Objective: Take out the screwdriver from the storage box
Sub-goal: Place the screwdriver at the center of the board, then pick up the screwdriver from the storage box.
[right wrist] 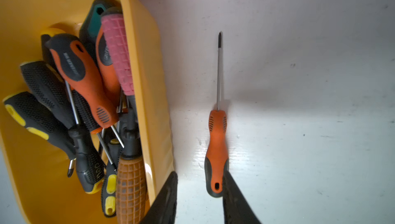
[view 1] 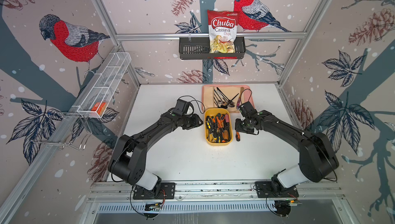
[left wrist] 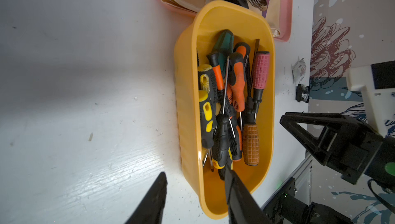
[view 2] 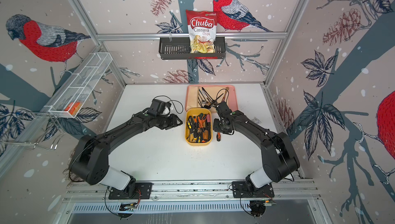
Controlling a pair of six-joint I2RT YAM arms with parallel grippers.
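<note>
My right gripper (right wrist: pixel 199 174) is spread at the bottom. The orange screwdriver (right wrist: pixel 216 148) lies on the table (right wrist: pixel 299 126), middle of the frame, beside the yellow storage box (right wrist: pixel 147 73). My left gripper (left wrist: pixel 195 171) is spread too.

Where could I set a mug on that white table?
Bare: table front between left arm and right arm, from storage box to rail; the back corner left of the pink tray. Crowded: beside the box, with left gripper, right gripper and loose screwdriver.

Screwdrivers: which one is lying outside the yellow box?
The orange-and-grey-handled screwdriver, flat on the white table beside the box, next to the right tool. The other screwdrivers are all piled inside the box.
</note>
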